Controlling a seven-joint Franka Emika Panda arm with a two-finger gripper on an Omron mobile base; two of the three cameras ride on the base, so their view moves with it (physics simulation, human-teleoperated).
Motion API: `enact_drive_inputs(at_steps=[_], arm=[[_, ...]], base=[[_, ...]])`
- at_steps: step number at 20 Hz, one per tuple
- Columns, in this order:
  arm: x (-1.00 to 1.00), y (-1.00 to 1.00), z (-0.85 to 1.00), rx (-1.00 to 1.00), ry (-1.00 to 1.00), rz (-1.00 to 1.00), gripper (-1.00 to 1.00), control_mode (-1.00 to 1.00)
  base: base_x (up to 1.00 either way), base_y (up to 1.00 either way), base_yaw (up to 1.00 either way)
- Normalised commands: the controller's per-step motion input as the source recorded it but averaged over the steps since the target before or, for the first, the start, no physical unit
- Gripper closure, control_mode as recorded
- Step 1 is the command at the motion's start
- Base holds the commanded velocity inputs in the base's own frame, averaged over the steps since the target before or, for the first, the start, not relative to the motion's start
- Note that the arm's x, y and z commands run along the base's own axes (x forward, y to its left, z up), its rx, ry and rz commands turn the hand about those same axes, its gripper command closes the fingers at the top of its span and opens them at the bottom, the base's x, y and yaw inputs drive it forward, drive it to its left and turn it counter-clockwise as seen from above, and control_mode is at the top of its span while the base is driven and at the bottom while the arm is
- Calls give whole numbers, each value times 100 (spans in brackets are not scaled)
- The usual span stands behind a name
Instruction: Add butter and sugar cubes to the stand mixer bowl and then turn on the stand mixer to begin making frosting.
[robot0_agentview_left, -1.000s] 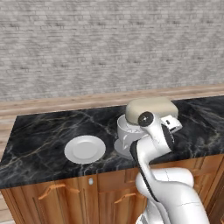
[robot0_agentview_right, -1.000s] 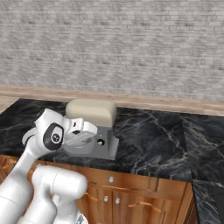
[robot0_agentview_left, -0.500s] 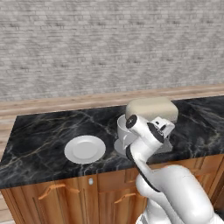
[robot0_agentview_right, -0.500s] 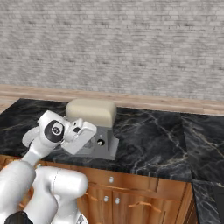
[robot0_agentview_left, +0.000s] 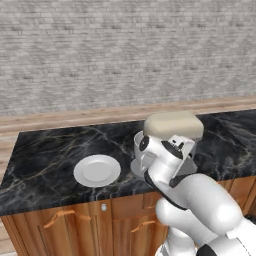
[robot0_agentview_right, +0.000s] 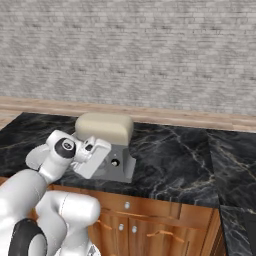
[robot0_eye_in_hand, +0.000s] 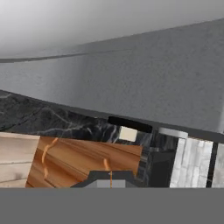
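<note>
- The counter (robot0_agentview_left: 50, 150) runs along the foot of a brick wall (robot0_agentview_left: 100, 55), with a strip of wooden floor (robot0_agentview_left: 75, 119) between them.
- Cabinets (robot0_agentview_left: 75, 225) sit under the counter's front edge.
- The stand mixer (robot0_agentview_left: 172, 125) stands on the counter, right of centre in the left base view.
- The stand mixer bowl (robot0_agentview_left: 138, 142) sits beneath the mixer's head, on its left side.
- A plate (robot0_agentview_left: 97, 170) lies on the counter left of the bowl, apart from it.
- The robot arm (robot0_agentview_right: 60, 155) reaches over the front edge, just before the mixer.
</note>
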Motion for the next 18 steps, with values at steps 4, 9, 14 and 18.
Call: enact_drive_inputs(at_steps=[4,9,14,18], arm=[[19,-35,-51,0,-7,23,100,-100],[0,-39,-61,2,-6,28,100,-100],[0,-34,-82,6,0,26,100,-100],[-27,-31,-85,12,0,27,100,-100]], base=[[0,0,0],[0,0,0],[0,0,0],[0,0,0]])
